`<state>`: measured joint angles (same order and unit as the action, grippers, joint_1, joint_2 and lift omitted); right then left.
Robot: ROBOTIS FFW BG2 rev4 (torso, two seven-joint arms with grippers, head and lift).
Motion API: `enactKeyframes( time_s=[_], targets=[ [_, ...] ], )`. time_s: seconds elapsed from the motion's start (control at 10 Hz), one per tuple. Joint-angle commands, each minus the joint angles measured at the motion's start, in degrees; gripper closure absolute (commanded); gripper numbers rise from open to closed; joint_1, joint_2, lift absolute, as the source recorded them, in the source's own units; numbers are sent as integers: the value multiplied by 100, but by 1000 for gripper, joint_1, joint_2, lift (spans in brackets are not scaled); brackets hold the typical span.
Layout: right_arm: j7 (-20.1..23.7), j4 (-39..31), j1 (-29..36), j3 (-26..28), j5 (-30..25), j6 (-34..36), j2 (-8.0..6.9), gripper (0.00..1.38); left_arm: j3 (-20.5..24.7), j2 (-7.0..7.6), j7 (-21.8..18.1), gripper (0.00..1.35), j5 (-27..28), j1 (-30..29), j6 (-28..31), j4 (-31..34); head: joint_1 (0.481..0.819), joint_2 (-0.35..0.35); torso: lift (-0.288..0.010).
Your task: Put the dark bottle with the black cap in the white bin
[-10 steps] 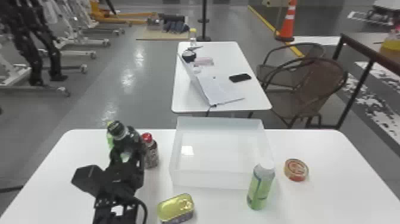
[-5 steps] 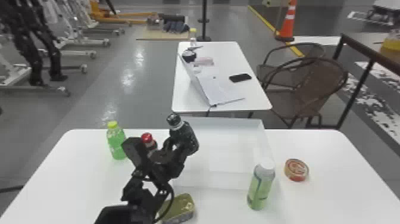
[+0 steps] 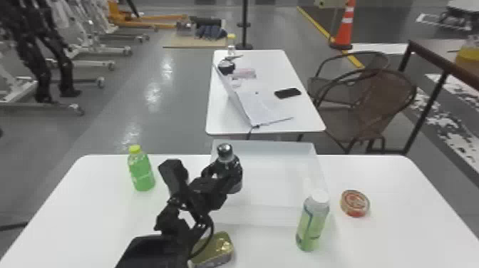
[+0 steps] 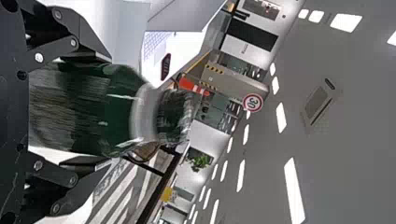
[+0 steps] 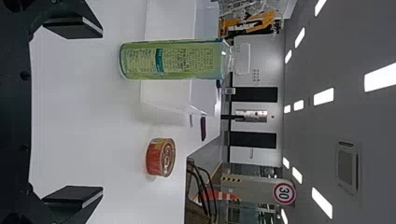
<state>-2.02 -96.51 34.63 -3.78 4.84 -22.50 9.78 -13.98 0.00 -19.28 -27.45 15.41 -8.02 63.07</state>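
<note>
We compare the latest head view with the two before it: the left gripper [image 4: 109, 109] has carried the dark bottle [image 3: 233, 174] from beside the green bottle [image 3: 142, 174], at the table's left, across to the left part of the white bin [image 3: 263, 217]. Over the last interval the shift is small and rightward, and the bottle leans less than it did. The left wrist view shows the claw opening around the bottle's body, black cap [image 4: 175, 116] free and pointing away from the palm. We read this as the end of the carry: the bottle is at the bin and being released, so the task now calls for a full opening of the fingers. Because the arm covers the bin's near left corner, we cannot fairly say how well the base clears the left wall; catching that wall, or tipping on a slanted release, seems the main risk. A tall bottle of this kind probably stands only if let go upright and low. The right gripper [image 5: 102, 112] waits with fingers spread and empty, facing the white-capped bottle [image 5: 173, 60] and the round tin [image 5: 161, 157].
</note>
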Motion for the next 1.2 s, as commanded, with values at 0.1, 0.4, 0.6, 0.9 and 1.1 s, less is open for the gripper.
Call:
enactKeyframes(
  time_s=[0.1,0.4,0.6,0.9,1.1],
  targets=[
    [8,0,0,0,0,0,-11,111,0,-15,30,108,-85,-29,-68,3,549,0,-100],
    [8,0,9,0,0,0,-11,111,53,-15,30,127,-94,-135,-314,126,549,0,-100],
    [8,0,9,0,-9,0,-29,111,704,-15,372,121,688,-715,-367,1093,549,0,-100],
    [8,-35,17,0,-36,0,-29,113,1785,-15,794,127,1453,-2121,-692,2376,549,0,-100],
    [8,-70,35,0,-53,9,-11,113,2101,-15,1427,127,1620,-3114,-1387,2623,549,0,-100]
  ],
)
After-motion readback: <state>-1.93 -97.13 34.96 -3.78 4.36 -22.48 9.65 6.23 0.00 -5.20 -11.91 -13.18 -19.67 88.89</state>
